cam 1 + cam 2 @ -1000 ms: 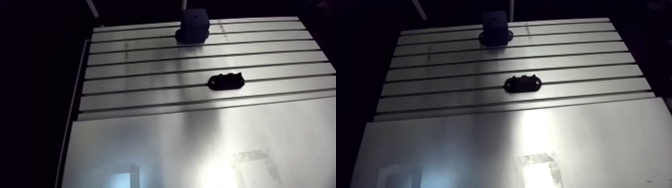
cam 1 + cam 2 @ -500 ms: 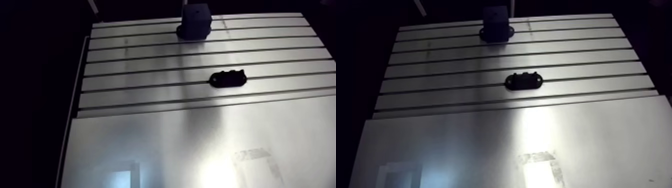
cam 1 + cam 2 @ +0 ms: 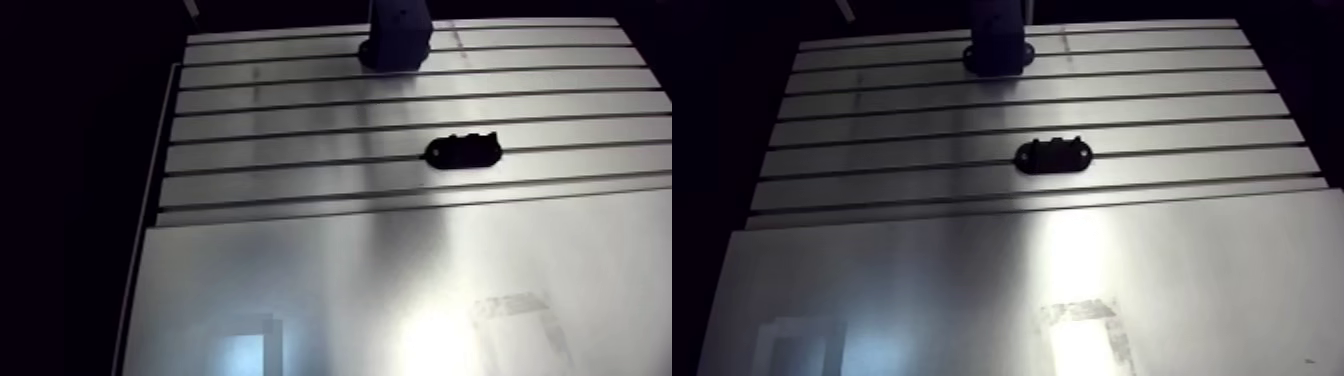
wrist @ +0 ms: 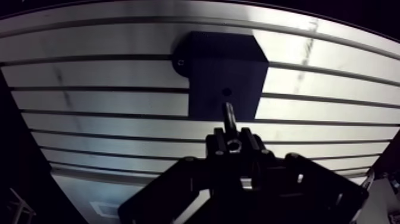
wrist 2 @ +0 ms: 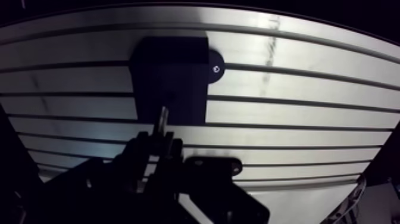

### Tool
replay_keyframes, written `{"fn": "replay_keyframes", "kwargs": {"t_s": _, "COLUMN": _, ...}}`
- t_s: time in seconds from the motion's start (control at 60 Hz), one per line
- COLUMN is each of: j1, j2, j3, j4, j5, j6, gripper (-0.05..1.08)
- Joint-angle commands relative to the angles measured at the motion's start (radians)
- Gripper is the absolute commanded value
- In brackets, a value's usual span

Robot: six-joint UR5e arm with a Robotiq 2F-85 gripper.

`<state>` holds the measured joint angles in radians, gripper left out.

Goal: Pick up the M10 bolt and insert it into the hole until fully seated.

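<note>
In the wrist view my gripper is shut on the M10 bolt, a slim metal shaft that sticks out ahead of the fingertips. The bolt's tip lies just short of a small round hole in the facing side of a black block that stands on the slotted table. In the arm view the same block stands at the table's far edge. The gripper itself cannot be made out there.
A flat black oval holder lies on the slotted table, nearer than the block; it also shows under the gripper as the holder. A smooth metal sheet covers the table's near half.
The whole arm view has shifted, so the camera has moved: the block now sits higher, cut by the picture's edge. Block and holder keep their places on the table.
</note>
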<state>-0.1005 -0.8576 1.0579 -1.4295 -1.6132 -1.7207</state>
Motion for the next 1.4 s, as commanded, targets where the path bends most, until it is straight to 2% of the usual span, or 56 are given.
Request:
{"fn": "replay_keyframes", "kwargs": {"t_s": 0.017, "j1": 0.007, "j2": 0.004, "j3": 0.007, "j4": -0.001, "j5": -0.001, "j6": 0.002, "gripper": 1.08}}
{"fn": "replay_keyframes", "kwargs": {"t_s": 0.5, "j1": 0.007, "j2": 0.007, "j3": 0.007, "j4": -0.007, "j5": -0.004, "j6": 0.002, "gripper": 1.08}}
{"fn": "replay_keyframes", "kwargs": {"t_s": 0.7, "j1": 0.007, "j2": 0.009, "j3": 0.007, "j4": -0.007, "j5": -0.013, "j6": 0.002, "gripper": 1.08}}
{"fn": "replay_keyframes", "kwargs": {"t_s": 1.317, "j1": 0.007, "j2": 0.010, "j3": 0.012, "j4": -0.007, "j5": -0.015, "j6": 0.002, "gripper": 1.08}}
{"fn": "replay_keyframes", "kwargs": {"t_s": 1.4, "j1": 0.007, "j2": 0.010, "j3": 0.012, "j4": -0.008, "j5": -0.021, "j6": 0.002, "gripper": 1.08}}
